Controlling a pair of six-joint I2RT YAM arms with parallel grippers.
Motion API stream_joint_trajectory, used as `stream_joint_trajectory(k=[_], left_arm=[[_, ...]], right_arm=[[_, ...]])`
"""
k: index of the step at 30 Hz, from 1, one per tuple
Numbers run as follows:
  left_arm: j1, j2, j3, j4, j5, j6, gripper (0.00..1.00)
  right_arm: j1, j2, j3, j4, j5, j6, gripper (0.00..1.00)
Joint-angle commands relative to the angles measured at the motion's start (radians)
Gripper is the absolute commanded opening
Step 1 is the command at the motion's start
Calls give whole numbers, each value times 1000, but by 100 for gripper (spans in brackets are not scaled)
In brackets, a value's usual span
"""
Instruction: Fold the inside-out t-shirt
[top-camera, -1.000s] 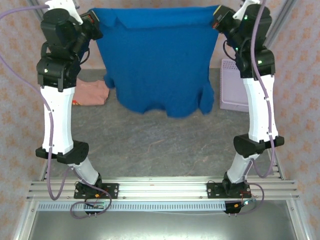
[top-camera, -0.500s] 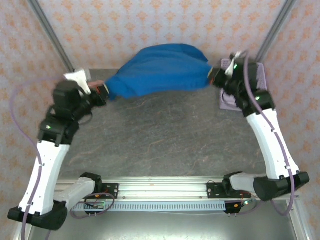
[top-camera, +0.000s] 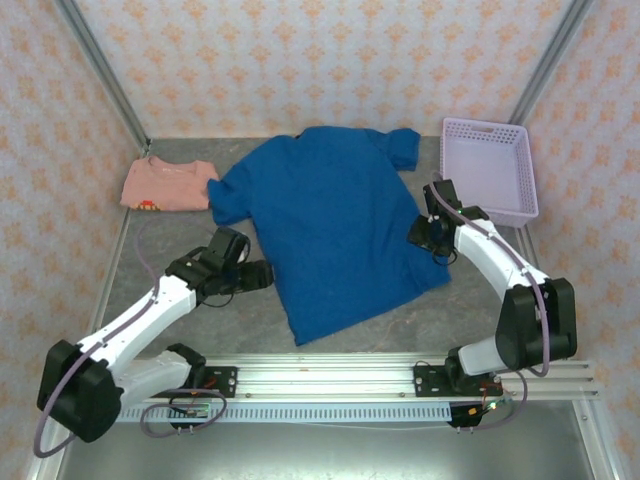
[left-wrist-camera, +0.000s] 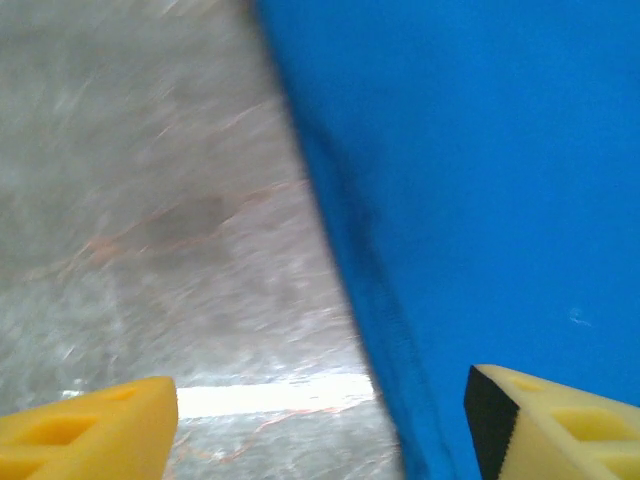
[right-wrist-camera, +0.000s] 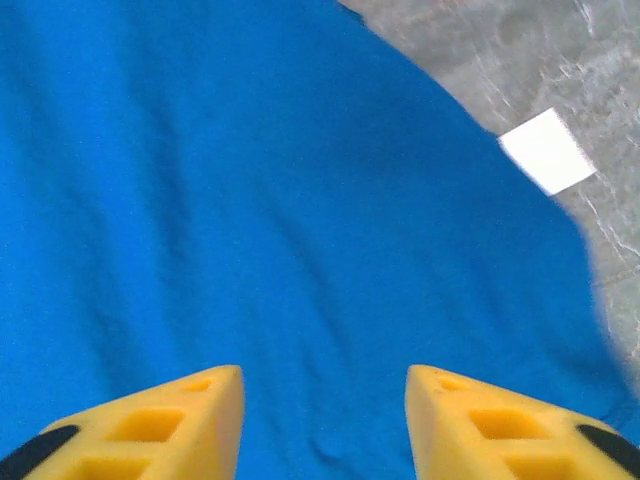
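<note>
The royal-blue inside-out t-shirt (top-camera: 335, 225) lies spread flat on the grey table (top-camera: 400, 320), collar end toward the back wall, hem toward the arms. My left gripper (top-camera: 266, 274) sits low at the shirt's left side edge, jaws open, with the hemmed side edge (left-wrist-camera: 365, 290) running between its yellow fingers (left-wrist-camera: 100, 425). My right gripper (top-camera: 420, 232) hovers over the shirt's right side; its yellow fingers (right-wrist-camera: 160, 425) stand apart above smooth blue cloth (right-wrist-camera: 300, 220), holding nothing.
A folded salmon-pink shirt (top-camera: 168, 184) lies at the back left, close to the blue sleeve. A lilac plastic basket (top-camera: 487, 167) stands at the back right beside my right arm. Patterned walls close in three sides.
The shirt, held up stretched between both shut grippers, was swung forward and laid flat on the table. Both grippers have dropped low, opened and let go of it.
</note>
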Motion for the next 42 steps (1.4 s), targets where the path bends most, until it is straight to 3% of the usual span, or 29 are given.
stream_joint_trajectory(k=[1, 5, 8, 12, 21, 26, 30, 34, 38, 42], left_arm=[[-164, 9, 63, 142, -92, 123, 79], [-460, 249, 200, 282, -162, 379, 79], [-582, 521, 389, 244, -181, 508, 75], [-666, 793, 621, 171, -228, 636, 67], [-661, 1102, 860, 73, -245, 744, 54], [-634, 1134, 873, 76, -204, 724, 32], [-595, 1136, 872, 80, -138, 697, 12], [-566, 1113, 864, 92, -58, 686, 0], [-524, 1027, 822, 135, 48, 621, 0], [-435, 884, 706, 264, 228, 463, 0]], right_arm=[[34, -59, 25, -5, -25, -44, 51], [5, -68, 48, -32, 2, -52, 53], [-86, -71, 73, -54, -7, -73, 53], [-194, -80, 86, -56, -40, -81, 53], [-228, -135, 31, -38, -58, -68, 53], [-227, -141, 14, -35, -64, -70, 53], [-228, -149, 3, -30, -90, -60, 53], [-228, -171, -7, -38, -95, -59, 52], [-228, -204, -16, -55, -112, -59, 52], [-223, -279, -63, -48, -195, -58, 52]])
